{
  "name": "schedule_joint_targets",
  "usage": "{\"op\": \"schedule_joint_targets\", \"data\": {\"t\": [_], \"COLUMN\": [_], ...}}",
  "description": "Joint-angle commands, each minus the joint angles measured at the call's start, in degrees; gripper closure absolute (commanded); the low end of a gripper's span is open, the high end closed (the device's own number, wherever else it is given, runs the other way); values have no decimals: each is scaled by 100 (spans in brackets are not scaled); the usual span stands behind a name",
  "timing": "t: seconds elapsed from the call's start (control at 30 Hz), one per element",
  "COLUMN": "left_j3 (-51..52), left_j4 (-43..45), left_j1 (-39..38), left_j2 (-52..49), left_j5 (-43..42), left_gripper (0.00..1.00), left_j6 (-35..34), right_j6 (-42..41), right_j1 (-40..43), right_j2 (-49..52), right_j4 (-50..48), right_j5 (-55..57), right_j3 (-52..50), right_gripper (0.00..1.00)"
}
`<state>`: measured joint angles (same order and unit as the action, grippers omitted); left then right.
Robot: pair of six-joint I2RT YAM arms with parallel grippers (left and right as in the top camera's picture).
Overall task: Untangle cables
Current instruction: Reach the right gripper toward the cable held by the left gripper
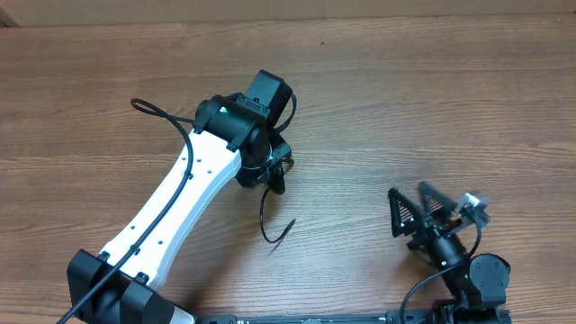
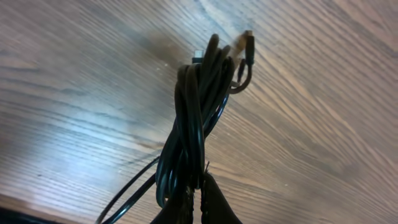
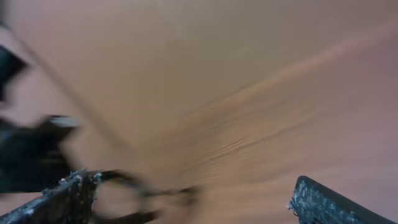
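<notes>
While the left gripper (image 2: 198, 202) is clamped on the twisted bundle of cables (image 2: 194, 118) near the middle of the wooden table (image 1: 405, 81), 1 strand (image 1: 267, 220) curls out beside it. The right gripper (image 1: 412, 205) sits well apart, jaws spread wide.

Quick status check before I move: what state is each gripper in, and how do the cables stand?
left gripper: shut on the cables, pinching the bundle.
cables: twisted together in one bunch, not untangled; one loose tail hangs in the air.
right gripper: open, well apart from the bundle.
</notes>
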<state>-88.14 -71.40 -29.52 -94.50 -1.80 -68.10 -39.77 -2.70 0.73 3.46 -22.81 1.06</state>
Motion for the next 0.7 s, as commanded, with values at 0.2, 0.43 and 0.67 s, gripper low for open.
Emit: {"op": "schedule_joint_targets", "data": {"t": [0.2,0.43,0.67], "left_j3": [-96,-96,-96], "left_j4": [92,105,186], "left_j1": [-7,-7,-7], "left_j2": [118,118,118], "left_j5": [-96,-63,-107], "left_gripper": [96,96,96], "left_j6": [-87,-92,-94], "right_j6": [-1718,-1716,-2426], "right_j1": [-17,-17,-24], "right_j2": [-55,472,1895], "right_j4": [-59,1537,1919], "right_j5": [-1141,-131,-938], "right_j3": [4,1134,2345], "right_gripper": [0,1,0]}}
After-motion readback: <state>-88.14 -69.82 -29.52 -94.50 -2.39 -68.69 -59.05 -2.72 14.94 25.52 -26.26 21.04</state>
